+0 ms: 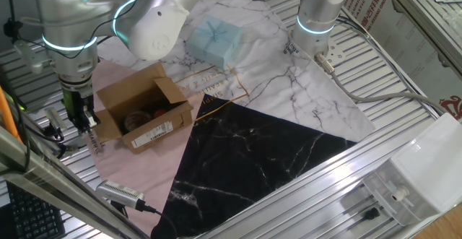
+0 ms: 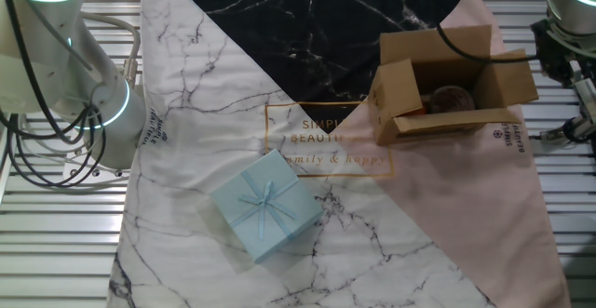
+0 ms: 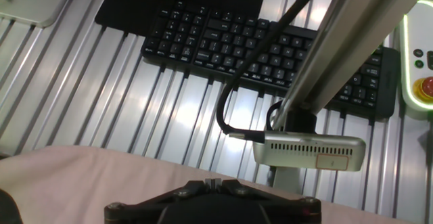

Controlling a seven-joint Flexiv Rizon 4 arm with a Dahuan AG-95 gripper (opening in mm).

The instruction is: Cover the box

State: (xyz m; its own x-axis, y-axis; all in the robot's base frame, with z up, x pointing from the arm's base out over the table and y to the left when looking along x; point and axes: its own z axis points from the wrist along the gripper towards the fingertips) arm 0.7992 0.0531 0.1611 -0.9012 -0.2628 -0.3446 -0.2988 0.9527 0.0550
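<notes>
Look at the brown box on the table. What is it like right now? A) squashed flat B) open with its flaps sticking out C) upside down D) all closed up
B: the brown box sits upright with its flaps spread outward, and something round shows inside it in both fixed views.

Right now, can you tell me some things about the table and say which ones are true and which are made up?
1. The box is open. True.
2. The blue package sits inside the box. False: it lies apart on the white marble part of the cloth.
3. The pincer is beside the box, not in it. True.
4. The box is empty. False: something round and dark lies in it.
5. The box stands on the black part of the cloth. False: it stands on the pink part.
</notes>
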